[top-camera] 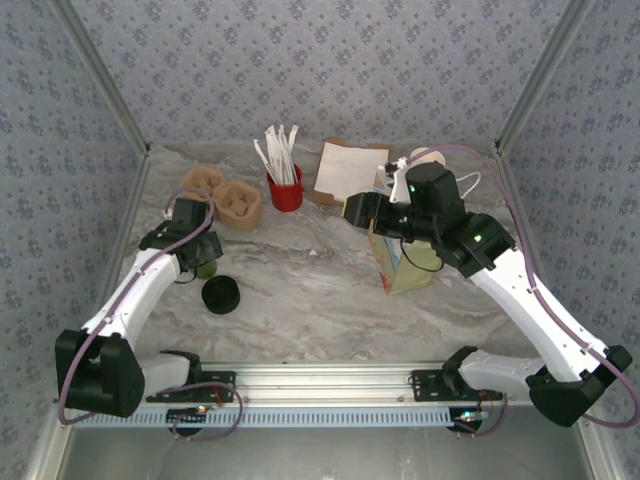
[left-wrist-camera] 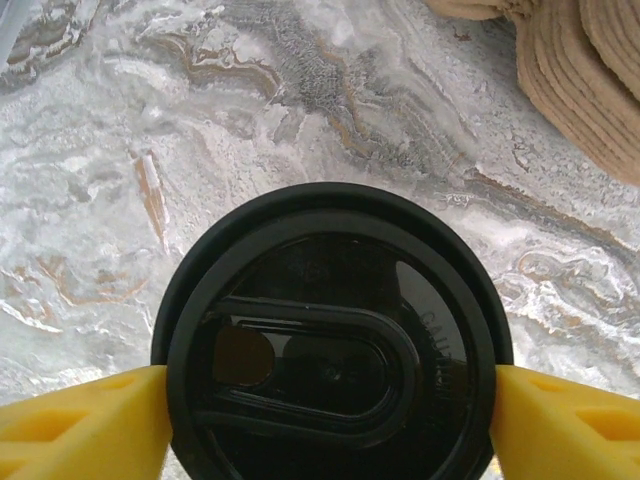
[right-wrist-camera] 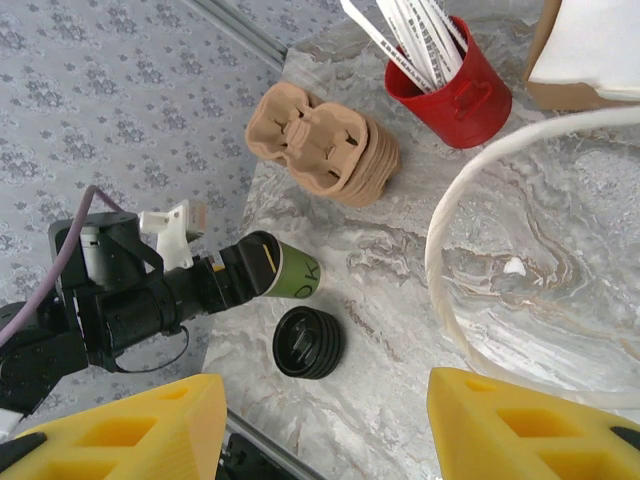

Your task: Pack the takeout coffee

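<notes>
The takeout coffee (top-camera: pixel 206 267) is a dark green paper cup standing at the table's left side, and its green wall (right-wrist-camera: pixel 298 272) shows in the right wrist view. A round black lid (left-wrist-camera: pixel 330 340) sits on top of it. My left gripper (left-wrist-camera: pixel 330 372) reaches down over the cup, its yellow fingers (left-wrist-camera: pixel 80 425) lying against both sides of the lid with no gap showing. From above, the left gripper (top-camera: pixel 197 250) covers most of the cup. My right gripper (top-camera: pixel 352 210) hovers at the top of the white-and-yellow paper bag (top-camera: pixel 405 265). Nothing sits between its open fingers (right-wrist-camera: pixel 540 420).
A stack of spare black lids (top-camera: pixel 221 295) lies just right of the cup. Brown pulp cup carriers (top-camera: pixel 225 198) and the red holder of white sticks (top-camera: pixel 285 190) stand behind. White napkins (top-camera: pixel 350 168) lie at the back. The bag's string handle (right-wrist-camera: pixel 440 240) loops by the right gripper.
</notes>
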`<state>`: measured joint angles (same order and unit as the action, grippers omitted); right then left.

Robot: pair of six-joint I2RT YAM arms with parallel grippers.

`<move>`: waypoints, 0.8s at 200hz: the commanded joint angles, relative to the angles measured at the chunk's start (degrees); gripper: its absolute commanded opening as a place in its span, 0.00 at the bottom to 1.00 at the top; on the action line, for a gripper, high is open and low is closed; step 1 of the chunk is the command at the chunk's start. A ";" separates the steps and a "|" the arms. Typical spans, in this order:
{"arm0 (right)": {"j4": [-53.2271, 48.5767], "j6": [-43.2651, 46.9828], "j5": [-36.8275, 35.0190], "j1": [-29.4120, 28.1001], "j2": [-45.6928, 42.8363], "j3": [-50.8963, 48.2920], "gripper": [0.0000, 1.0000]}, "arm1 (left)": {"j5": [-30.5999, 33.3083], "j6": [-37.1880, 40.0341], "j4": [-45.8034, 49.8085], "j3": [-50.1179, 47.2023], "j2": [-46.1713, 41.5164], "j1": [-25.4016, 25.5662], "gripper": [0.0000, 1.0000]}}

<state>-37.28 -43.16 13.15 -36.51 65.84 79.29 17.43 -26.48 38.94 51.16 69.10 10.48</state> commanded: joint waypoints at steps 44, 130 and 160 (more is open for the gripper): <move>-4.32 4.16 3.95 6.21 -0.96 5.09 0.58 | 1.10 5.55 5.04 9.53 -2.20 1.02 0.95; -10.02 9.18 10.32 19.86 -4.40 6.06 0.59 | -8.61 20.72 2.31 25.97 11.71 0.16 0.87; -12.34 10.93 12.63 24.88 -6.02 5.63 0.59 | -9.66 23.21 3.78 32.50 18.39 -0.02 0.82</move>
<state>-46.04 -35.66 22.20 -14.79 61.73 83.57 10.59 -7.81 41.93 78.22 84.29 10.94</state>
